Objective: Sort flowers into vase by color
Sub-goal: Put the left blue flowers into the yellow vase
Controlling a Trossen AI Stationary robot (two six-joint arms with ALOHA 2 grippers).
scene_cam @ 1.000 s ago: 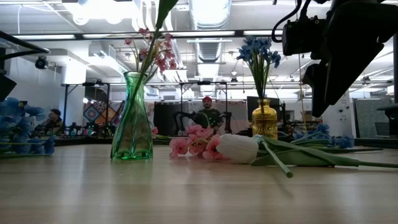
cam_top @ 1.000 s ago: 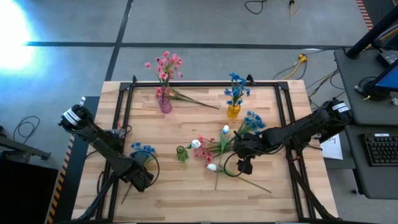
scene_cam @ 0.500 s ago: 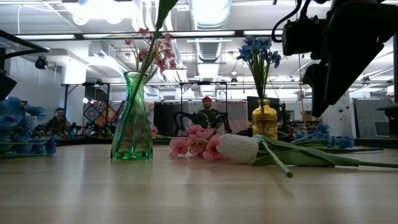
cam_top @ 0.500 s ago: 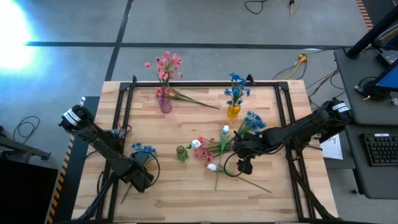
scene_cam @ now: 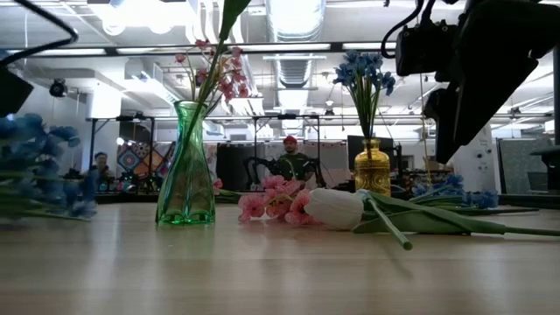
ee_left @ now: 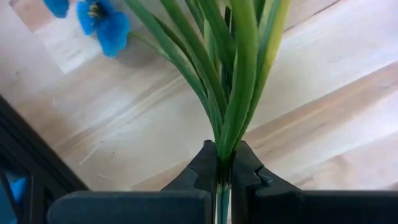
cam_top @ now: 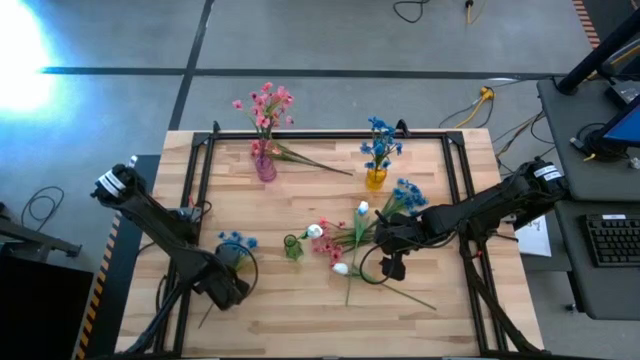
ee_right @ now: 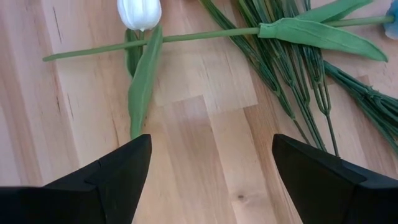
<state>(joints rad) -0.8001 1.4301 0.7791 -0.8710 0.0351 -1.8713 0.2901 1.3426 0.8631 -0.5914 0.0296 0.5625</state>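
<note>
My left gripper [cam_top: 226, 270] [ee_left: 219, 163], near the table's left near part, is shut on a blue sprig [cam_top: 236, 243] [scene_cam: 44, 166]. My right gripper [cam_top: 385, 252] [ee_right: 211, 180] hangs open above the loose heap in the middle: white tulips [ee_right: 139, 12] [scene_cam: 334, 208], pink blossoms [cam_top: 328, 246] and blue blossoms [cam_top: 405, 193], all lying on the boards. A green vase [cam_top: 292, 247] [scene_cam: 185, 166] stands beside the heap. A pink vase [cam_top: 265, 165] with pink flowers and a yellow vase [cam_top: 375, 178] [scene_cam: 372, 171] with blue flowers stand farther back. My left gripper pinches the blue sprig's bundle of green stems [ee_left: 225, 146] between its two fingers, well below the blossoms. The fingers point down across the stems, which fan out to one side of them. The blossom end [ee_left: 102, 25] is held above the boards; whether the stem's tail touches the table does not show.
A pink sprig [cam_top: 305, 158] lies on the table beside the pink vase. A long stem [cam_top: 400, 295] runs out of the heap toward the near right. Black frame rails [cam_top: 200, 170] border the table's left, right and far sides. People sit in the room behind.
My left gripper has carried the blue sprig a little toward the table's right. In the low view its blossoms now stand higher and larger than before. The right arm and the loose flowers have kept still.
</note>
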